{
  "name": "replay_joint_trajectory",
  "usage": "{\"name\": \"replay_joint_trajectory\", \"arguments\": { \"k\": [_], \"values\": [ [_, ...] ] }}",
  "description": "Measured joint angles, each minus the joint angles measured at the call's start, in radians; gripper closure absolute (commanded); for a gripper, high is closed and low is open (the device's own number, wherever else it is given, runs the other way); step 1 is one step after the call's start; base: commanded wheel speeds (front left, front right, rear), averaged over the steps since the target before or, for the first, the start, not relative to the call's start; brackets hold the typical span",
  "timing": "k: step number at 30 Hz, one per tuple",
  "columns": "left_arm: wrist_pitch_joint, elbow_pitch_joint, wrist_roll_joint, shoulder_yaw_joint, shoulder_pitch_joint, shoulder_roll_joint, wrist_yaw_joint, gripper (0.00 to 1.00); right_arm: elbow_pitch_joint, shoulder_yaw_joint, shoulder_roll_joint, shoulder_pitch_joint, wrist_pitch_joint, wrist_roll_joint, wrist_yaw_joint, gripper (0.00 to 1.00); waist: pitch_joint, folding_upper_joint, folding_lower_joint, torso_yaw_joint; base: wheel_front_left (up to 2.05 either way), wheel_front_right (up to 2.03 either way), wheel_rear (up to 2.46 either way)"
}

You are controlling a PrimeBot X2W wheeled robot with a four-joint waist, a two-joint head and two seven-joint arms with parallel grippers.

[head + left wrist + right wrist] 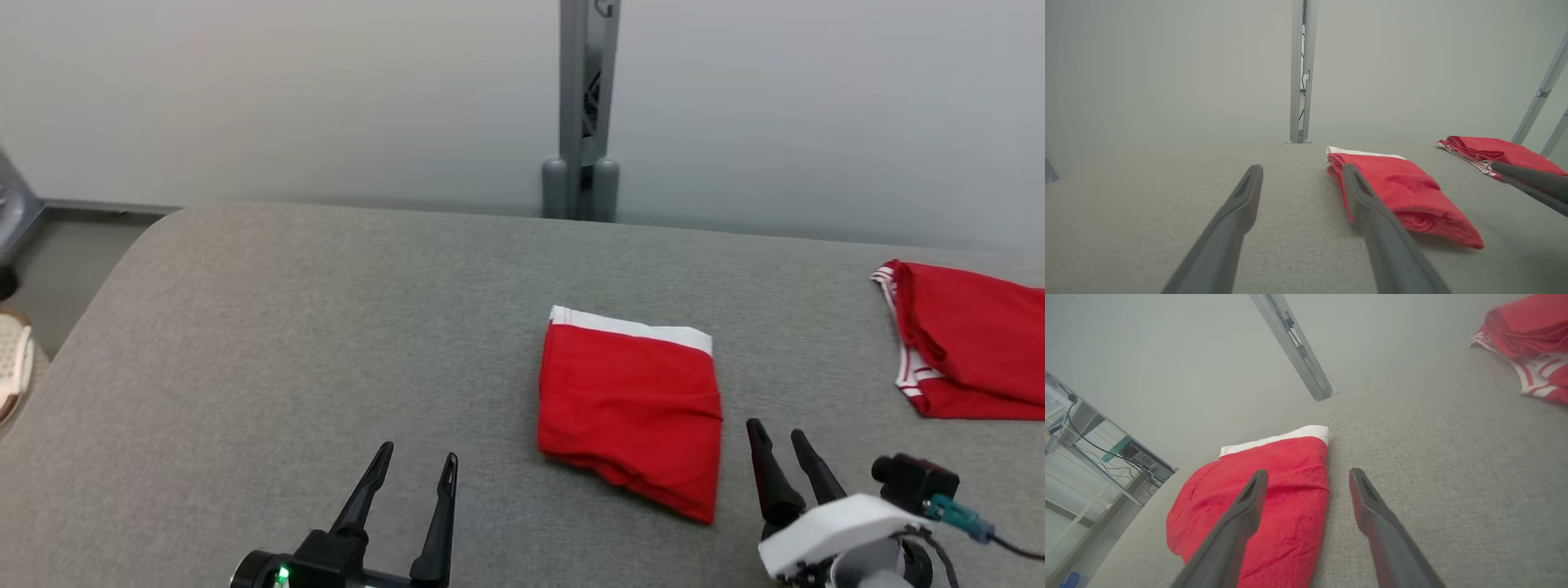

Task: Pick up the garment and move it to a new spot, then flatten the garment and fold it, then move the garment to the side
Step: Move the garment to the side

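Note:
A folded red garment [630,404] with a white waistband lies on the grey padded table [326,327], right of centre; it shows again as the garment [1404,190] in the left wrist view and the garment [1274,498] in the right wrist view. My left gripper [416,461] stands open near the front edge, well to the garment's left, empty. In its own view the left gripper [1302,173] has its right finger overlapping the garment's left edge. My right gripper [774,434] is open just off the garment's near right corner, holding nothing. The right gripper [1308,477] hovers just to the right of the garment's right edge.
A second red garment [967,351] with white striped trim lies at the table's far right, also seen as the second garment [1531,339]. A grey post [584,106] stands behind the table's back edge. Floor and a shelf frame [1090,457] lie past the table's left end.

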Motion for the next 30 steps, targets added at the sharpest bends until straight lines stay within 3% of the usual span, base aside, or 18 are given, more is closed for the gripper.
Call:
{"name": "replay_joint_trajectory", "arguments": {
  "k": [5,16,17,18,20,21,30],
  "values": [
    [0.000,-0.002,0.020,-0.012,-0.024,0.000,-0.010,0.00,0.120,0.021,-0.021,-0.109,0.000,0.074,0.000,0.00,0.041,0.0000,0.0001,0.050,0.00,0.00,0.00],
    [0.000,-0.008,0.021,-0.012,-0.074,0.001,-0.013,0.00,0.289,0.044,-0.039,-0.238,0.000,0.105,0.000,0.00,0.139,0.0000,0.0000,0.134,0.00,0.00,0.00],
    [0.000,-0.007,0.021,-0.012,-0.078,0.000,-0.013,0.00,0.300,0.048,-0.040,-0.246,-0.003,0.106,0.000,0.04,0.145,0.0000,0.0000,0.140,0.00,0.00,0.00],
    [0.000,-0.007,0.021,-0.014,-0.081,0.000,-0.013,0.00,0.309,0.054,-0.040,-0.253,-0.003,0.108,-0.001,0.39,0.150,0.0000,0.0000,0.145,0.00,0.00,0.00],
    [0.000,-0.005,0.016,-0.015,-0.083,0.000,-0.013,0.00,0.318,0.060,-0.042,-0.263,-0.004,0.109,-0.002,0.87,0.156,0.0000,0.0000,0.151,0.00,0.00,0.00],
    [0.000,-0.003,0.016,-0.014,-0.083,0.000,-0.013,0.00,0.318,0.063,-0.041,-0.265,-0.004,0.112,-0.002,1.00,0.156,0.0000,0.0000,0.152,0.00,0.00,0.00],
    [0.000,0.000,0.016,-0.004,-0.083,0.000,-0.007,0.00,0.236,0.049,-0.025,-0.243,-0.003,0.058,-0.001,1.00,0.147,0.0000,0.0000,0.118,0.00,0.00,0.00]
  ]
}}
